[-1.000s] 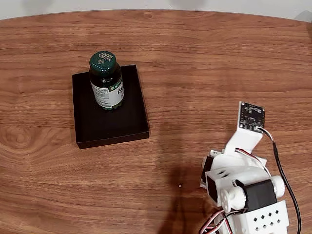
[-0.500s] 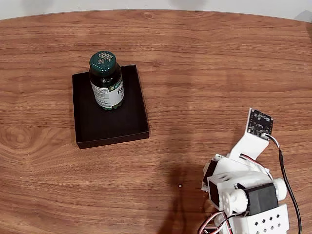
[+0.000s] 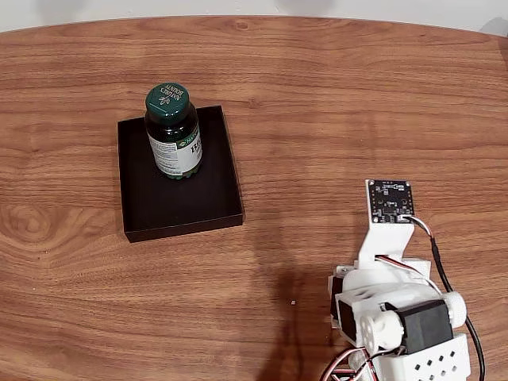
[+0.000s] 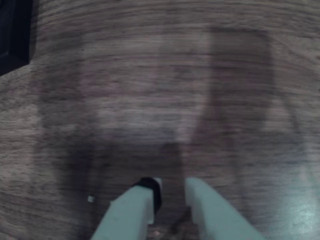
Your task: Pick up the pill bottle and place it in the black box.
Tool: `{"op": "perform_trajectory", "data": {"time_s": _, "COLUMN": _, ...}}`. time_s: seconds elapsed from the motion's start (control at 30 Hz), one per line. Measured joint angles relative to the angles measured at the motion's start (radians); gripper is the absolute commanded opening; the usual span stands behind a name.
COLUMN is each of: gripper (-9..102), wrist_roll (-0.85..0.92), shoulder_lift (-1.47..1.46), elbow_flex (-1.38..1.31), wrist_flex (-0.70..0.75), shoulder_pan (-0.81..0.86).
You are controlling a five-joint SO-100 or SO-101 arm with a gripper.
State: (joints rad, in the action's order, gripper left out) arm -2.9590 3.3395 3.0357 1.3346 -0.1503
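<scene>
Fixed view shows you the pill bottle (image 3: pixel 173 132) standing upright inside the black box (image 3: pixel 206 202) on the wooden table (image 3: pixel 333 95), well apart from the arm. Your gripper (image 4: pixel 170 192) holds nothing, its fingers (image 4: pixel 132 210) slightly apart over bare wood.

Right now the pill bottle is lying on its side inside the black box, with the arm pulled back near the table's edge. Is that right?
Not quite. In the fixed view the pill bottle stands upright in the black box, green cap on top, toward the box's far end. The rest holds: the arm sits well away at the table's near edge.
</scene>
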Motion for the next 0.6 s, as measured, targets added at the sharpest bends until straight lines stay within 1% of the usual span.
{"op": "perform_trajectory", "data": {"time_s": 0.6, "gripper": 3, "wrist_roll": -0.009, "shoulder_lift": 0.002, "elbow_flex": 0.0, "wrist_flex": 0.0, "shoulder_pan": 0.023}}
